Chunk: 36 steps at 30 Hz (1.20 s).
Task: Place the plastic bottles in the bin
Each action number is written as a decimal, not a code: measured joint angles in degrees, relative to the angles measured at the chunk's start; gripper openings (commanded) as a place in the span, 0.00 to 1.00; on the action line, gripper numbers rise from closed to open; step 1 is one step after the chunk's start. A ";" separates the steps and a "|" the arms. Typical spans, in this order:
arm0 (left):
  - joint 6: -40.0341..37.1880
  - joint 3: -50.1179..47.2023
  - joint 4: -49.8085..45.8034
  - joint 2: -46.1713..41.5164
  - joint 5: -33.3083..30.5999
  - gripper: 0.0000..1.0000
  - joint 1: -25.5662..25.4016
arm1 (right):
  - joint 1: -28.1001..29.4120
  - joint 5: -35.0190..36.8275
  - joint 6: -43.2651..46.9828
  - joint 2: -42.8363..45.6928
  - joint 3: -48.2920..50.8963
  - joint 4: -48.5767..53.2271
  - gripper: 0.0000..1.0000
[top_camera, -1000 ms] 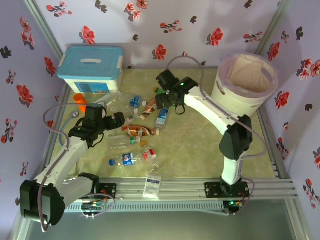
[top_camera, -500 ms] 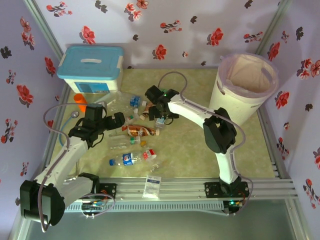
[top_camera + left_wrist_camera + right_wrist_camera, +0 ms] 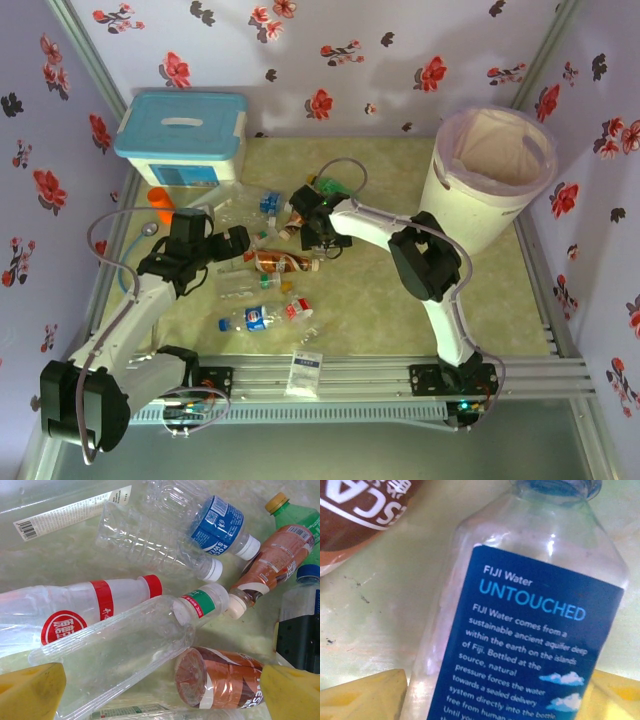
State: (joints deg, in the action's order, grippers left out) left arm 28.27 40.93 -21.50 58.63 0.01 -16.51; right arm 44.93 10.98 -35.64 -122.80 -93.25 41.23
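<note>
- The tabletop is pale green and marbled; the bin stands upright at its far right corner.
- The bin is tall, round and white, with a pale pink liner, and is open at the top.
- A white box with a light-blue lid sits well to the left of the bin, by the far wall.
- The left hand hovers far left of the bin. Its yellow fingers are spread wide over the scattered bottles and grip nothing.
- The right hand is nearer the bin, still to its left, low over the tabletop. Its fingers flank a clear bottle with a dark blue Fiji Water label; I cannot tell whether they press on it.
- The plastic bottles lie on their sides in a loose heap left of the bin, all outside it. Among them are a red-labelled one and a brown-labelled one.
- A small orange cylinder is farthest left of the bin, just in front of the box.
</note>
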 measured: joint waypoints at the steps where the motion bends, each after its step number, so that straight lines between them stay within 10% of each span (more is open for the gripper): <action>1: 0.02 -0.09 0.04 -0.15 0.00 1.00 0.00 | -0.07 0.00 0.11 0.00 0.00 -0.07 0.74; 21: 0.00 -0.72 0.02 -0.90 -0.02 1.00 0.02 | -0.79 3.50 4.57 6.34 -0.72 4.72 0.61; 36: 0.02 -0.72 0.04 -0.90 0.00 1.00 0.02 | -3.17 12.61 15.85 12.98 -26.38 18.47 0.56</action>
State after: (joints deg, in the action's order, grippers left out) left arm 28.29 40.21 -21.45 57.74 0.01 -16.49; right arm 41.76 23.59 -19.79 -109.82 -119.63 59.70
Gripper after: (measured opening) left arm 0.995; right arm 0.563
